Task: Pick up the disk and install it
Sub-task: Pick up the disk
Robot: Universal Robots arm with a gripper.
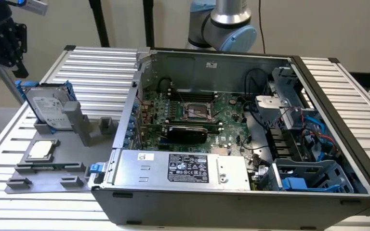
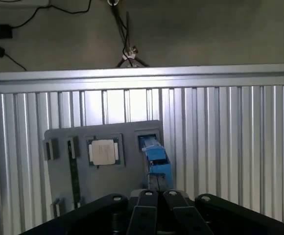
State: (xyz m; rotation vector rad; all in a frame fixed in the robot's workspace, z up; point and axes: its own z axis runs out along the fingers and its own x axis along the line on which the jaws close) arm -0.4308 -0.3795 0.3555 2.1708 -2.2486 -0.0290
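The disk (image 1: 48,109), a silver-grey drive with a white label in a blue frame, stands on edge in a slot of the grey fixture plate (image 1: 75,166) at the exterior view's left. My black gripper (image 1: 18,67) hangs well above it, toward the exterior view's left, with nothing in it. In the wrist view I see the disk (image 2: 155,157) edge-on as a blue strip, just beyond my gripper (image 2: 160,196). Its fingers (image 2: 148,208) sit close together, shut.
An open computer case (image 1: 339,120) lies on the slatted metal table (image 1: 101,67), holding a motherboard (image 1: 198,113), a grey power supply with a black label (image 1: 185,168) and blue drive bays (image 1: 304,183). A small square silver chip (image 1: 40,150) (image 2: 103,152) rests on the fixture plate.
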